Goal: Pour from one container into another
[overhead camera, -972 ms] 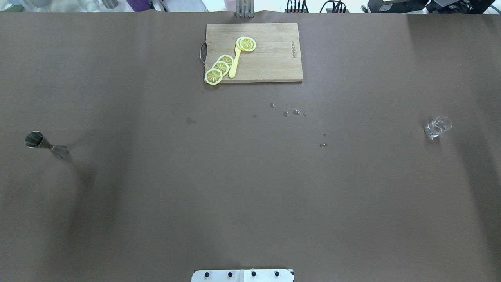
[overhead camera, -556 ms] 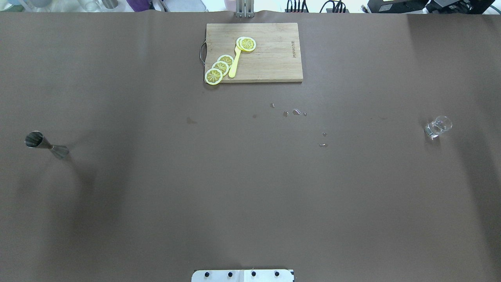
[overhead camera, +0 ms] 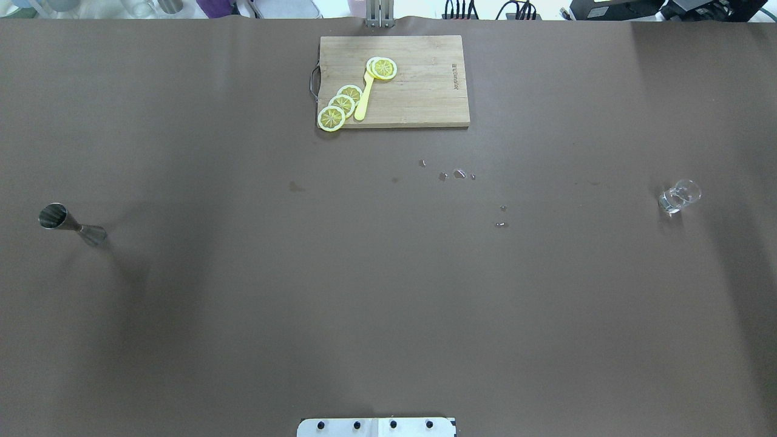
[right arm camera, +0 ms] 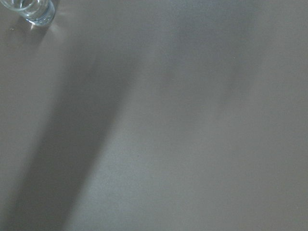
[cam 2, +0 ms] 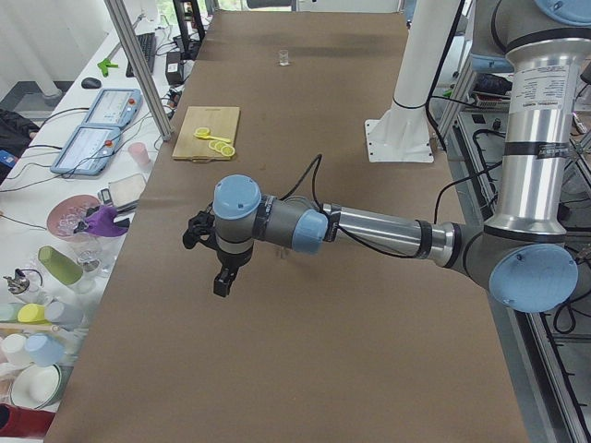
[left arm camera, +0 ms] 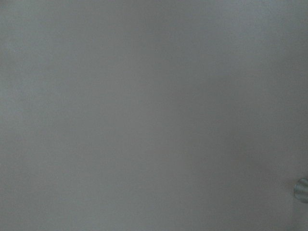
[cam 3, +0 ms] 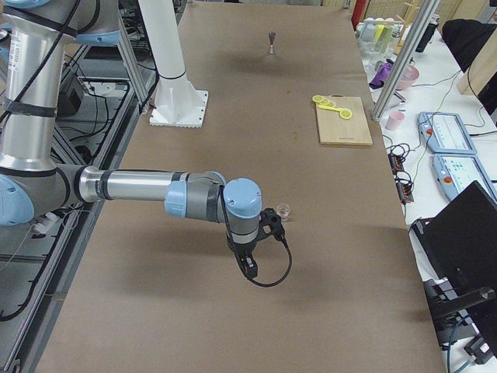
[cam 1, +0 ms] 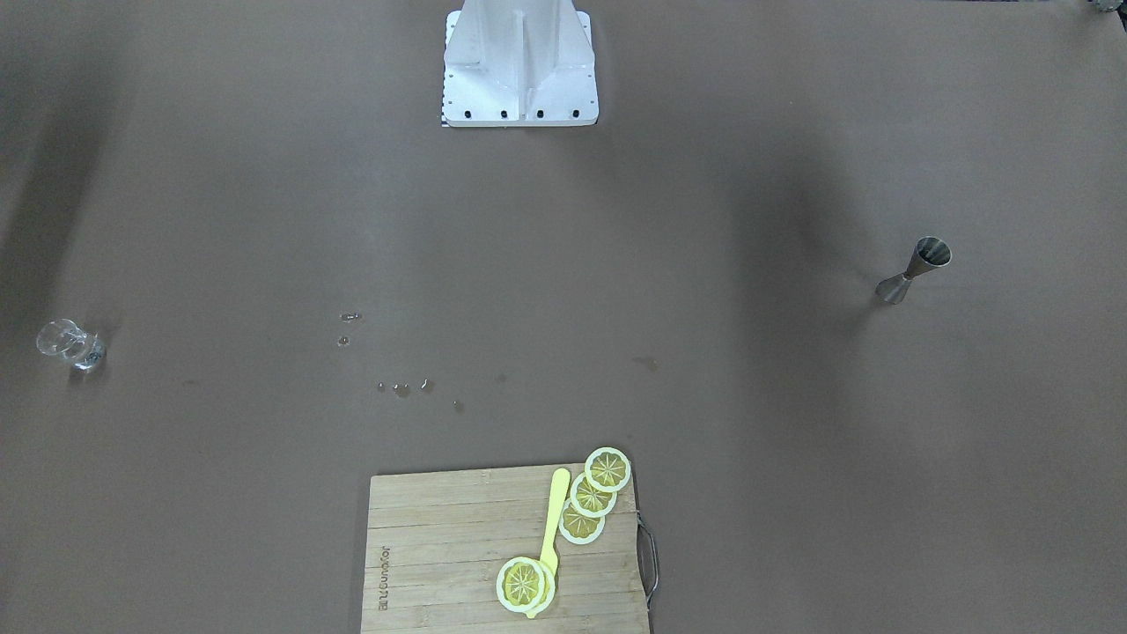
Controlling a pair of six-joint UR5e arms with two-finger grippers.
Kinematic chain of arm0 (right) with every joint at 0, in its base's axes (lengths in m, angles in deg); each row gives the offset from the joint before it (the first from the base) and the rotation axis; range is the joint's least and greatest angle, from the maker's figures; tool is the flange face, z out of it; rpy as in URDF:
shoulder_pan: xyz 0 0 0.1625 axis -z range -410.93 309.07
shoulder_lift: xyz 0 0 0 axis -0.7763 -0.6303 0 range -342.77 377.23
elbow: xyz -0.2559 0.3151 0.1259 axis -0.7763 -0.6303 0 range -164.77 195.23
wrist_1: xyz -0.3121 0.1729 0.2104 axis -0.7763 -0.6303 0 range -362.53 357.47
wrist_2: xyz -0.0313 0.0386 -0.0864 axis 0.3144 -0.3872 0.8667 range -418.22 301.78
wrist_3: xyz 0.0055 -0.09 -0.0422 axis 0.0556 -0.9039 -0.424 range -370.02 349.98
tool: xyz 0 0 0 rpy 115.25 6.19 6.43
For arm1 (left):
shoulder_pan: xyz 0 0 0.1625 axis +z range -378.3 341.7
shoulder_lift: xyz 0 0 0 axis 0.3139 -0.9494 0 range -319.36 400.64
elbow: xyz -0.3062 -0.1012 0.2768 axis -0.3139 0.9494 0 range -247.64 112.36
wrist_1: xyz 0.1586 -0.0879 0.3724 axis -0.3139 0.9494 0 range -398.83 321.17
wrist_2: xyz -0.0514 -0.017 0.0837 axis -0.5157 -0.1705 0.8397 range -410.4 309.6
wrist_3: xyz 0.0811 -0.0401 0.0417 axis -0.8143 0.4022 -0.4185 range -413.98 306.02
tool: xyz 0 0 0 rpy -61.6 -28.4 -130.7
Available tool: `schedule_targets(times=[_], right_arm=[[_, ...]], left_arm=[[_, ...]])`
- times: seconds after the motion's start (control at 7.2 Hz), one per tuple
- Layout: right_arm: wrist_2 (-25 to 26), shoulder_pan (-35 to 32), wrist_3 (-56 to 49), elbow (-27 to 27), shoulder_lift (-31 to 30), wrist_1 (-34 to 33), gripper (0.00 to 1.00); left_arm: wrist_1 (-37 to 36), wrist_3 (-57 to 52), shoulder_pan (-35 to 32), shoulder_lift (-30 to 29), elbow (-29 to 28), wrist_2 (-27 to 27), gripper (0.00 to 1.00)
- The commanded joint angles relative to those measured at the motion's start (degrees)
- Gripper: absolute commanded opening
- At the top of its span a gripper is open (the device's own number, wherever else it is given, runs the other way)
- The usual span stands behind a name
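You see clear glass (overhead camera: 678, 198) upright at right edge of overhead frame, mid-height. Steel jigger (overhead camera: 70, 224) upright at far left, well apart from it. Right gripper (cam 3: 272, 221) hangs near glass, centre of right side view. Left gripper (cam 2: 196, 231) hangs over table, centre-left of left side view. Finger spacing on both: fully open. Cutting board (overhead camera: 413, 91) with lemon slices (overhead camera: 342, 104) top centre.

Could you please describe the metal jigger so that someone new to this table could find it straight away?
Start at the wooden cutting board at the far middle of the brown table, then look to the table's left end in the overhead view. There the jigger stands alone: a small steel hourglass, unlike the clear glass at the opposite end.
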Motion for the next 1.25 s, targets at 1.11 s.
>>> schedule_targets(times=[1.11], right_arm=[[-3.51, 0.09, 0.07, -6.45, 0.35, 5.08, 1.00]], left_arm=[[21.52, 33.79, 17.55, -3.68, 9.66, 12.98, 0.94]])
